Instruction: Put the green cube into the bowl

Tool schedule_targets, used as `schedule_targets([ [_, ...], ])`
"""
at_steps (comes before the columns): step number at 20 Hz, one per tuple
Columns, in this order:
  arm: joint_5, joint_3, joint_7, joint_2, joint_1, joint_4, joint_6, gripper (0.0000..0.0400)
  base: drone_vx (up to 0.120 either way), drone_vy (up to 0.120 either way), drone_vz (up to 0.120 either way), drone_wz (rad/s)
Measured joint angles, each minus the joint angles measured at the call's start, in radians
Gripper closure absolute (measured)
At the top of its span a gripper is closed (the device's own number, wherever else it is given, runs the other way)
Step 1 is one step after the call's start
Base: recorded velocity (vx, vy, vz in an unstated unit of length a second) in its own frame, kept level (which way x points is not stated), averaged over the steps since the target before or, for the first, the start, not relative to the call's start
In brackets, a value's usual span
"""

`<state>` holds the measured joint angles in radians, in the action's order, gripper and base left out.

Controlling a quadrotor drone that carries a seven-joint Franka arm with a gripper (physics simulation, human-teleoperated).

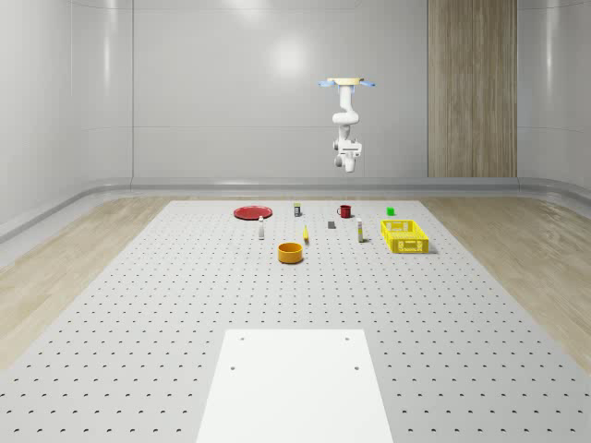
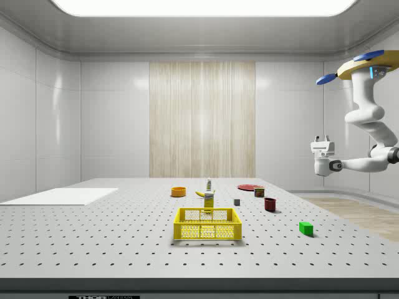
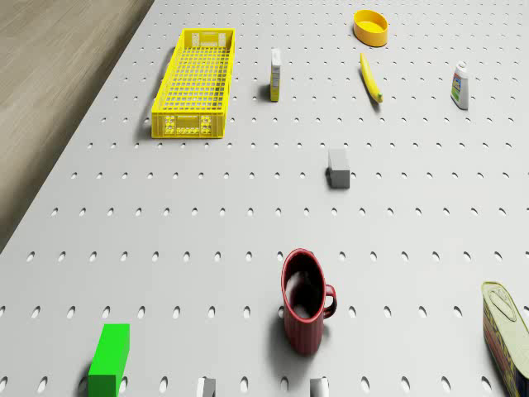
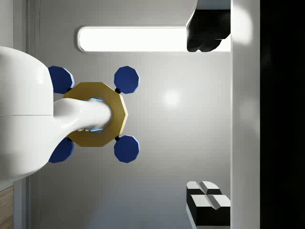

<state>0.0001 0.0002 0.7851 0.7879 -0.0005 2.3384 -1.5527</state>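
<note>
You have the green cube (image 1: 391,211) lying flat near the worktop's (image 1: 138,305) far edge. Your orange bowl (image 1: 291,253) sits upright, well apart from it, toward the worktop's middle.

Four cameras placed around the yellow crate (image 1: 404,236)

The whole-scene view looks from afar along the table; the side view sits low beside it, crate (image 2: 207,224) nearest. The drone view looks steeply down, sharing the crate (image 3: 194,83) with both. The wrist view faces upward at the robot's own mount (image 4: 95,114) and ceiling.
</note>
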Motion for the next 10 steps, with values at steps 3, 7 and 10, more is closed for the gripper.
schedule_targets([
  [3, 0.001, 0.001, -0.001, -0.007, -0.002, -0.063, 0.053, 0.0000, 0.040, 0.120, 0.000, 0.000],
  [7, 0.001, 0.002, -0.002, -0.033, -0.003, -0.149, 0.111, 0.0000, 0.120, 0.120, 0.000, 0.000],
  [10, 0.002, 0.002, -0.002, -0.053, -0.004, -0.206, 0.145, 0.0000, 0.120, 0.120, 0.000, 0.000],
])
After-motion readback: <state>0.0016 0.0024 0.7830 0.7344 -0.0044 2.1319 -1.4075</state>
